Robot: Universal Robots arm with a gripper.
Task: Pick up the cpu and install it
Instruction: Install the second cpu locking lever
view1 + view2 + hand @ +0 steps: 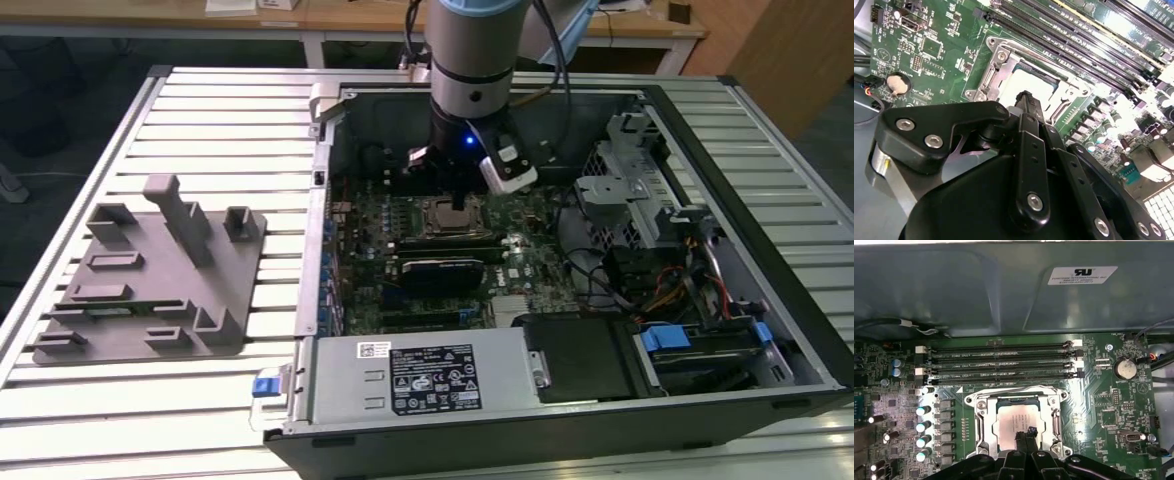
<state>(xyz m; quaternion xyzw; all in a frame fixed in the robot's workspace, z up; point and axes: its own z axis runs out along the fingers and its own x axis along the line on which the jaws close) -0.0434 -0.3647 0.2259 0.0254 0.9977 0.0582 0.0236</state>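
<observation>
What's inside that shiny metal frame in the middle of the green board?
The silvery cpu lies inside the socket frame. The claw covers part of its near edge, so what lies under the chip and that edge stay hidden.

White rectangular sticker on the grey metal case wall: dark print, cannot be read.
White label on the grey metal box: black print and marks, unreadable.
Green circuit board: tiny white lettering, unreadable.

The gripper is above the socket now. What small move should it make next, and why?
Probably a short straight lift. The cpu already lies flat inside the socket frame, and the gripper fingertips meet right over its top, so rising vertically seems least likely to disturb it.
</observation>
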